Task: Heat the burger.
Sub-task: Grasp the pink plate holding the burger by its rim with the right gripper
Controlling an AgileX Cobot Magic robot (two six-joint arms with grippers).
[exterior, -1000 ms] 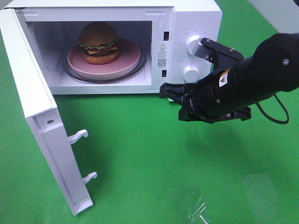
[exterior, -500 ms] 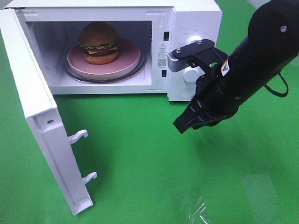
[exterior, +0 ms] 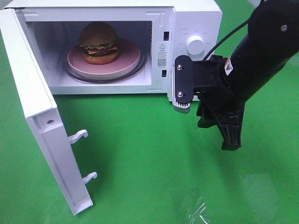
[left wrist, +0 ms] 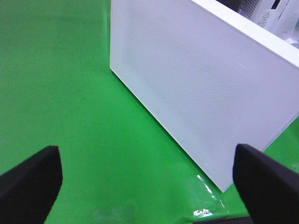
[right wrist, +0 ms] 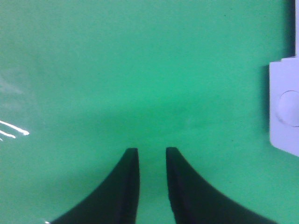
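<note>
Right arm has swung round since a second ago. Back then it lay nearly flat with the right gripper (exterior: 231, 144) aimed left, under the control panel. Half a second ago it was slanting down-left. Now the gripper points straight down at the green mat (exterior: 140, 149), just off the front right corner of the microwave (exterior: 196, 14). The upper knob (exterior: 194, 45), which the arm partly covered earlier, is now in plain sight. The lower one is hidden behind the arm's wrist bracket.

Nothing else has budged. The door (exterior: 39, 107) is swung wide open to the left just as before. The burger (exterior: 98, 42) sits in the same spot, upright on the pink plate (exterior: 128, 60) inside the microwave, over toward the plate's left side.

As for the right gripper itself, the wrist view shows its two black fingers (right wrist: 128, 186) a narrow gap apart. They're parted a little rather than pinched together. There's nothing between them, just bare mat below, so it's released and holding nothing. The tips don't touch the mat.

The left gripper (left wrist: 145, 154) doesn't show in the high view. Its own camera has the fingers spread wide and empty, over the mat, with the door's outer face ahead of them.
</note>
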